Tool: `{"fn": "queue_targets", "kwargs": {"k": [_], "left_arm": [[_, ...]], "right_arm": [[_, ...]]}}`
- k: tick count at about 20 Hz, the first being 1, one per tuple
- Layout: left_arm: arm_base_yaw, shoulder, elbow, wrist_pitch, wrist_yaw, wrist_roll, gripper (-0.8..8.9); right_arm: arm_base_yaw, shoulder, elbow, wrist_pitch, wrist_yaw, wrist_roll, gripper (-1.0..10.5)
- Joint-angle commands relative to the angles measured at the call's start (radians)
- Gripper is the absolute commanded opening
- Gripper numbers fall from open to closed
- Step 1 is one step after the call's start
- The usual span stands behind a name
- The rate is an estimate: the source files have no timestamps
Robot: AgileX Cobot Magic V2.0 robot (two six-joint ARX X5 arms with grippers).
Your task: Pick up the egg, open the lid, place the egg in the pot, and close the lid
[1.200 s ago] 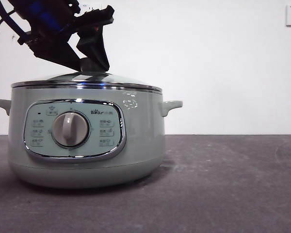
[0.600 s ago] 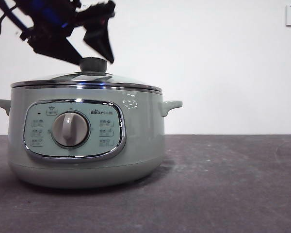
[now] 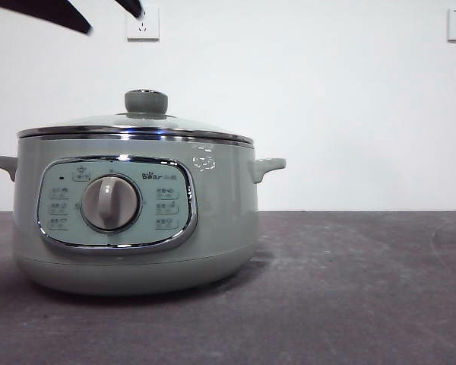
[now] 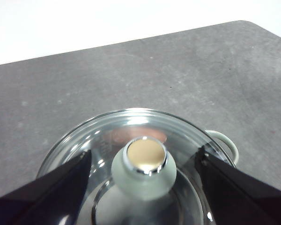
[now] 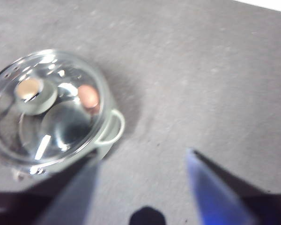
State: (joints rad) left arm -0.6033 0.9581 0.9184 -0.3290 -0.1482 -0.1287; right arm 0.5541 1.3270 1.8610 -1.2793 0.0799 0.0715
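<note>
The sage-green pot (image 3: 137, 220) stands at the left of the table with the glass lid (image 3: 137, 122) shut on it, its green knob (image 3: 146, 101) on top. The reddish-brown egg (image 5: 89, 96) lies inside the pot, seen through the glass; it also shows faintly in the left wrist view (image 4: 141, 136). My left gripper (image 4: 144, 154) is open and empty, high above the knob (image 4: 144, 168), one jaw on each side of it, touching nothing. In the front view only its black tips (image 3: 114, 19) show at the top left corner. My right gripper (image 5: 143, 157) is open and empty, well above the table and off to the side of the pot (image 5: 51, 117).
The dark grey table (image 3: 349, 289) stretches to the right of the pot. A white wall with two sockets (image 3: 142, 23) stands behind. The pot's side handle (image 3: 267, 166) sticks out to the right.
The left gripper, which was around the lid's knob, has let go and risen up and left, almost out of the front view. The lid stays shut on the pot.
</note>
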Motion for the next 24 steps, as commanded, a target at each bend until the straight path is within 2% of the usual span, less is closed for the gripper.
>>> {"fn": "queue_targets", "kwargs": {"k": [1,2,3,4,6,10,15,17,19,20,24], "left_arm": [[-0.007,-0.083,0.006,-0.063,0.000,-0.003,2.80],[-0.006,-0.113,0.006,-0.087,0.000,-0.003,1.89],[-0.006,-0.146,0.006,-0.114,0.000,-0.002,0.53],[-0.006,-0.173,0.006,-0.137,0.000,-0.002,-0.12],[-0.007,-0.208,0.006,-0.178,-0.008,-0.002,-0.08],[-0.022,-0.229,-0.016,-0.238,-0.089,0.019,-0.08],[-0.082,-0.307,-0.230,-0.037,-0.115,0.027,-0.08],[-0.097,-0.314,-0.307,0.045,-0.113,0.026,-0.08],[-0.098,-0.298,-0.314,0.048,-0.105,0.010,-0.03],[-0.098,-0.296,-0.314,0.035,-0.108,0.005,-0.03],[-0.098,-0.296,-0.314,0.005,-0.110,0.004,-0.03]], "right_arm": [[0.019,-0.040,-0.089,0.051,0.002,0.009,0.1],[0.023,-0.062,-0.135,0.087,0.002,0.006,-0.1],[0.026,-0.095,-0.202,0.138,0.006,0.006,-0.1],[0.026,-0.129,-0.272,0.196,0.006,0.006,-0.1],[0.026,-0.203,-0.422,0.319,0.008,0.006,-0.1],[0.027,-0.365,-0.771,0.603,0.027,0.007,-0.1],[0.044,-0.491,-1.114,0.860,0.061,0.010,-0.1],[0.045,-0.500,-1.168,0.896,0.054,0.010,-0.1],[0.044,-0.489,-1.168,0.879,0.053,0.013,0.0],[0.042,-0.488,-1.168,0.880,0.054,0.039,0.0],[0.042,-0.491,-1.168,0.877,0.054,0.040,0.0]]}}
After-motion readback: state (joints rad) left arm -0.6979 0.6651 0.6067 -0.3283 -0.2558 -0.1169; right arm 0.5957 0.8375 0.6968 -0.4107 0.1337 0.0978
